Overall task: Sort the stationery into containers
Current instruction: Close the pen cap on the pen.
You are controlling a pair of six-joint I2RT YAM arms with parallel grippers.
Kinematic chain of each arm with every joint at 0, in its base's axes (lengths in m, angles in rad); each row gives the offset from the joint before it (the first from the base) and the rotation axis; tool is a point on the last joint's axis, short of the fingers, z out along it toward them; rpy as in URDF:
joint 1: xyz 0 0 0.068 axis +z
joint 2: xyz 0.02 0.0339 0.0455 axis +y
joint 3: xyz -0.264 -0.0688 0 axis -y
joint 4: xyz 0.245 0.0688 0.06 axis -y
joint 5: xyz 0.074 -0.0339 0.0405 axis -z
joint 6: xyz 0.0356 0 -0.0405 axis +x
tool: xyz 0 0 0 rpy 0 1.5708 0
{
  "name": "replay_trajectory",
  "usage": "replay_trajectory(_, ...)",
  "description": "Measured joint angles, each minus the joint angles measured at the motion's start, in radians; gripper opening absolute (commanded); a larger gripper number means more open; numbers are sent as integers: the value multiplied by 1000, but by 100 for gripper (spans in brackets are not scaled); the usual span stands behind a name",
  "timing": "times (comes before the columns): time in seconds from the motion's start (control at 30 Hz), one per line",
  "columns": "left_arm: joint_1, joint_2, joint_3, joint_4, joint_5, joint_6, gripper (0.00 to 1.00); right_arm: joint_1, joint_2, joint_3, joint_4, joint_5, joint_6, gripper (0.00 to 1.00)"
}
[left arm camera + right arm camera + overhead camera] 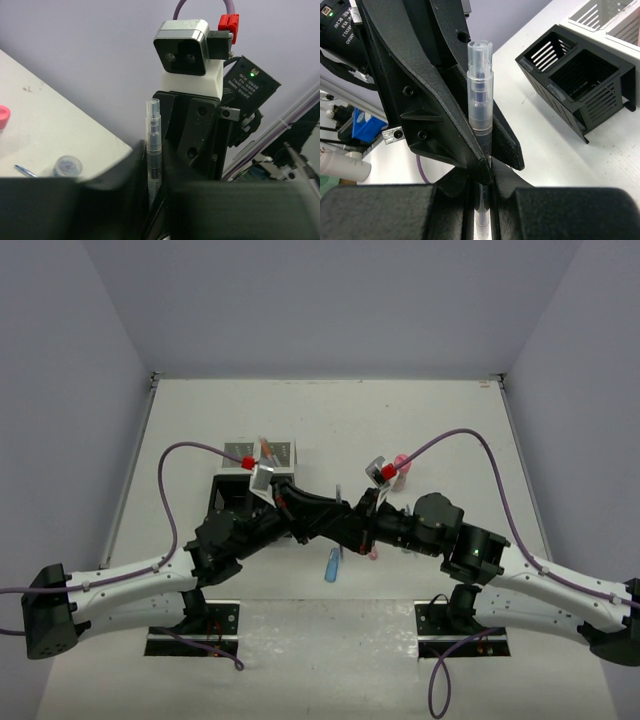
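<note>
Clear pen (480,95) held mid-air, left gripper (152,185) and right gripper (482,205) both clamped on it, probably a handover toward organiser (602,102) at 10 o'clock.

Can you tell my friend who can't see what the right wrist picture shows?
Two black claws pinch one clear pen mid-picture: the right claw from below, the left claw from the upper left. Behind, on the white table, sits a black two-compartment organiser.
</note>
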Motion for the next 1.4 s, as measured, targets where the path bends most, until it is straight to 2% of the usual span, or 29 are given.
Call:
replay_trajectory(0.03,0,-2,0,-3,-1,7,85,0,-1,-1,1,-4,0,0)
replay_trajectory(0.07,0,-4,1,-6,-11,15,90,0,-4,-2,1,-10,0,0)
replay_trajectory(0.13,5,-11,7,-28,-33,24,89,4,-12,-4,3,-13,0,0)
replay_trajectory(0.27,3,-15,59,-102,-69,52,80,5,-17,-7,10,-14,0,0)
replay_trajectory(0.3,3,-15,78,-122,-76,61,73,4,-17,-7,11,-13,0,0)
replay_trajectory(0.43,3,-14,152,-174,-109,93,67,5,-16,-13,15,-17,0,0)
replay_trajectory(0.53,3,-11,176,-182,-122,103,55,5,-16,-13,16,-21,0,0)
replay_trajectory(0.7,3,5,176,-198,-124,111,49,5,-16,-13,16,-23,0,0)
replay_trajectory(0.77,3,13,176,-204,-123,111,35,5,-16,-13,15,-23,0,0)
replay_trajectory(0.83,3,20,176,-204,-119,111,28,5,-16,-13,14,-23,0,0)
replay_trajectory(0.9,3,24,176,-202,-109,111,14,4,-16,-13,8,-20,-1,0)
replay_trajectory(1.03,2,33,177,-197,-83,110,0,4,-15,-13,-6,-7,-3,0)
replay_trajectory(1.17,3,47,178,-196,-71,109,0,4,-15,-1,-47,24,-15,0)
replay_trajectory(1.4,8,71,178,-122,-44,105,0,17,18,151,-265,112,-89,0)
